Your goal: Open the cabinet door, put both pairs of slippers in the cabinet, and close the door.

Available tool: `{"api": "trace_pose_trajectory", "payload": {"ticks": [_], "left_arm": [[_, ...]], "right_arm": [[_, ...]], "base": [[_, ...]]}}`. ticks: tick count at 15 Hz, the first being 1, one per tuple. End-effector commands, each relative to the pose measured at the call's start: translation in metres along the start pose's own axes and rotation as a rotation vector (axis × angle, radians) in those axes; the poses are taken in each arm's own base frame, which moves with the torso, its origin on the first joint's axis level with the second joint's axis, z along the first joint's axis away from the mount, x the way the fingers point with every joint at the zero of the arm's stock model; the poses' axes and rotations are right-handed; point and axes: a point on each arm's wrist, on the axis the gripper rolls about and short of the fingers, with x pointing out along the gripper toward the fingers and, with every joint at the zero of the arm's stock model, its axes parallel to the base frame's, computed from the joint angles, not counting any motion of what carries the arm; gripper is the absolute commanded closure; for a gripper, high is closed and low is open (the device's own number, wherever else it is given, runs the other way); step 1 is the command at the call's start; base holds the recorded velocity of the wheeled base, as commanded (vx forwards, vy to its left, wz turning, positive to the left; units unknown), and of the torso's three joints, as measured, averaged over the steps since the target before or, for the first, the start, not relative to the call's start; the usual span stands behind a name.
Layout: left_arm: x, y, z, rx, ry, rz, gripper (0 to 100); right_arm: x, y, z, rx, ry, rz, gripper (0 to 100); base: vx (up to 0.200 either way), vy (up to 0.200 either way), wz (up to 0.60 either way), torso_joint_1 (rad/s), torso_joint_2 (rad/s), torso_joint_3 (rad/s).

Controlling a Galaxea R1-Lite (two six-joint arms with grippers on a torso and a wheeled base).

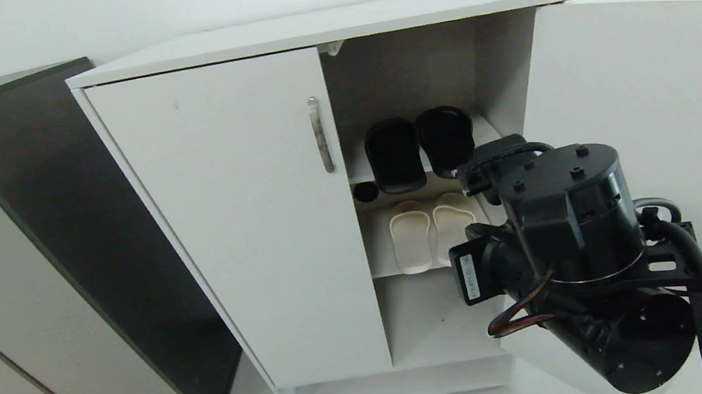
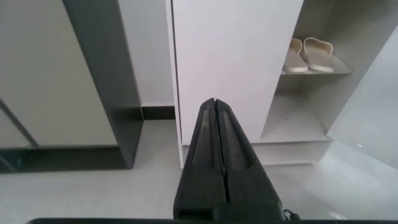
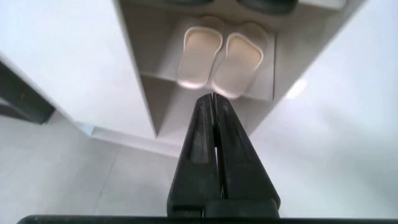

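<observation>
Two pairs are sitting in the cabinet [image 1: 324, 26], black slippers [image 1: 420, 144] above white slippers [image 1: 431, 233]; we are holding the right tool [image 3: 214, 106] and left tool [image 2: 215, 109] pressed together and empty, judging only the door [image 1: 660, 105] needs closing.

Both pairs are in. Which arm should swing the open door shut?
Right, probably. The right gripper hangs before the open compartment with the white slippers, beside the open door. The left gripper faces the closed door, farther away.

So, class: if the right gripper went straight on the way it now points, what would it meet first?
Probably the heels of the white slippers, or the front edge of their shelf; the shut right gripper aims there, depth unclear.
</observation>
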Motion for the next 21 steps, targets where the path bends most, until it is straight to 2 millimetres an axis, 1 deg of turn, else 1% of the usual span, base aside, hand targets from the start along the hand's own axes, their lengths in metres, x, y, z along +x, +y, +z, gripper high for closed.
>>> {"api": "trace_pose_trajectory", "payload": {"ticks": [1, 5, 9, 14, 18, 21], "left_arm": [[0.0, 0.0, 0.0, -0.001, 0.0, 0.0, 100], [0.0, 0.0, 0.0, 0.0, 0.0, 0.0, 100], [0.0, 0.0, 0.0, -0.001, 0.0, 0.0, 100], [0.0, 0.0, 0.0, -0.001, 0.0, 0.002, 100], [0.0, 0.0, 0.0, -0.001, 0.0, 0.002, 100], [0.0, 0.0, 0.0, -0.001, 0.0, 0.002, 100]], "right_arm": [[0.001, 0.0, -0.001, -0.001, 0.002, 0.001, 100], [0.002, -0.004, -0.007, -0.004, 0.016, 0.016, 100], [0.012, -0.014, -0.009, 0.005, 0.012, -0.025, 100], [0.012, -0.015, -0.013, 0.0, 0.026, 0.001, 100], [0.012, -0.013, -0.015, 0.053, -0.04, 0.121, 100], [0.015, -0.015, -0.02, 0.03, -0.058, 0.12, 100]], "base": [[-0.2, 0.0, 0.0, -0.002, 0.0, 0.002], [-0.2, 0.0, 0.0, 0.0, 0.0, 0.005], [0.0, 0.0, 0.0, 0.0, 0.0, 0.0], [0.0, 0.0, 0.0, 0.0, 0.0, 0.0], [0.0, 0.0, 0.0, 0.0, 0.0, 0.0], [0.0, 0.0, 0.0, 0.0, 0.0, 0.0]]}}
